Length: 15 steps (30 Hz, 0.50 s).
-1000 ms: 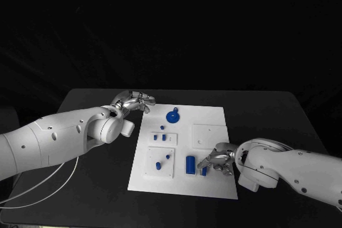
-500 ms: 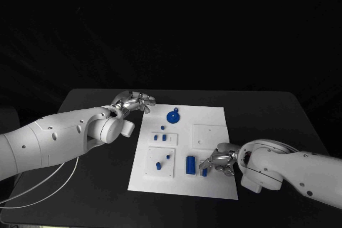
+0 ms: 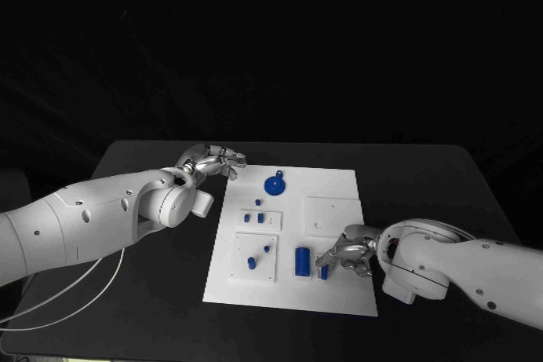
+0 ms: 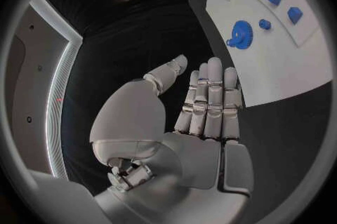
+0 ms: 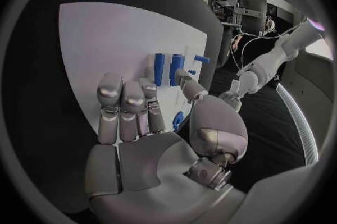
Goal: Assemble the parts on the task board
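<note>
From the head view I count one white rectangular task board (image 3: 340, 291) lying in the middle of the black tabletop (image 3: 430, 173). On it I count one blue gear-shaped disc (image 3: 274, 186) at the far end, one small blue stud (image 3: 258, 202) just below it, two small blue blocks (image 3: 253, 217) side by side on a raised white panel, two small blue pegs (image 3: 259, 255) on a second panel nearer me, and two blue bars (image 3: 304, 261) lying flat at the near right. My left hand (image 3: 212, 162) sits over the tabletop just beside the board's far left corner, clear of the parts; it grips nothing. My right hand (image 3: 348, 254) rests over the board's near right area, fingertips right beside the smaller bar; I cannot tell whether they touch it.

From the left wrist view, the left hand (image 4: 204, 117) is flat, fingers straight and together, thumb apart, holding nothing. The gear-shaped disc (image 4: 241, 33), the stud (image 4: 264, 24) and the two blocks (image 4: 283, 3) lie beyond it on the board (image 4: 295, 67).

From the right wrist view, the right hand (image 5: 140, 123) is extended over the board (image 5: 105, 39), fingers bent, palm bare, thumb reaching toward the blue bars (image 5: 167, 69). Contact is not visible.
</note>
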### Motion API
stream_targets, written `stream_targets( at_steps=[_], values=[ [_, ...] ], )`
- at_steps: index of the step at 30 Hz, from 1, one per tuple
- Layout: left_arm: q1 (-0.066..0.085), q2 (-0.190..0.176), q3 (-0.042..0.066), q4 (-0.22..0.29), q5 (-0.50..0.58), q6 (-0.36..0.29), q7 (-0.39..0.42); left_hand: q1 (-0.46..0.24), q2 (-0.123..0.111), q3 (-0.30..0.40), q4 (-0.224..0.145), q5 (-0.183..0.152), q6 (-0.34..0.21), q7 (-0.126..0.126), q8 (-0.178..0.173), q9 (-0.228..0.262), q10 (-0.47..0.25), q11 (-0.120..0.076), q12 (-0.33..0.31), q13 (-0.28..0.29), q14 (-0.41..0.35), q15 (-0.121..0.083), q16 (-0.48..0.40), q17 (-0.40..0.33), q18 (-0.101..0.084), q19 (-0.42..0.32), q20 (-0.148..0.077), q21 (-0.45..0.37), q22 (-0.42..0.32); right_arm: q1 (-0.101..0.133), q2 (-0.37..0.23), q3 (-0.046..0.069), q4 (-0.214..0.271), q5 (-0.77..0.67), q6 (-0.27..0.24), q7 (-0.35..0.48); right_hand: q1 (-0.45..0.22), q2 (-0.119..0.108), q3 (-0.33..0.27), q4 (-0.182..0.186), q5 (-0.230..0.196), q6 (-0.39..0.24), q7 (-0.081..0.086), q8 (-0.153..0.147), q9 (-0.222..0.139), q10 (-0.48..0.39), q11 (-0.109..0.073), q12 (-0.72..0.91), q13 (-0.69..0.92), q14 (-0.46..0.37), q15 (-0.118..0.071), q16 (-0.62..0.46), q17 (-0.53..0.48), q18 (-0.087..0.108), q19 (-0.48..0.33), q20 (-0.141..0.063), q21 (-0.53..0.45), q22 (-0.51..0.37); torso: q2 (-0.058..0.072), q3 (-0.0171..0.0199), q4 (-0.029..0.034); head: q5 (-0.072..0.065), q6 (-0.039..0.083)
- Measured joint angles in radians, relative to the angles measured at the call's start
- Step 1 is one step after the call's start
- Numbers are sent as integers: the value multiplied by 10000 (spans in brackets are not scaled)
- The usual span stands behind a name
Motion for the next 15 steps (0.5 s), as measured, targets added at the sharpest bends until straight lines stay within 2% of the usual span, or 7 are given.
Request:
stream_targets(
  at_steps=[7, 15],
  values=[
    [0, -9, 0, -11, 0, 2, -16, 0, 0, 4, 3, 0, 0, 0, 0, -1, 0, 0, 0, 1, 0, 0, 0, 0, -19, 0, 0, 0, -1, 0, 13, 5, 11, 38, -3, 134, 106, 106, 0, 0, 0, 1, -1, 0, 0, 0, 0, 0, -1, 14, 13, 0, 0, -4, 41, -37, 0, 0, 0, 0, -1, -6, -11],
    [0, -8, -2, -18, 0, 8, -30, 0, 0, -2, 46, 0, 0, 0, 0, -8, 0, 0, 0, 1, 0, 0, 0, 8, -61, 0, 0, 0, 8, 0, 32, 14, 20, 55, -52, 264, 107, 107, 0, 0, 0, 2, -2, 0, 0, 0, 0, 0, 8, 12, 12, 0, -1, -17, 56, -22, 0, 0, -1, 2, -2, -12, -6]
  ],
)
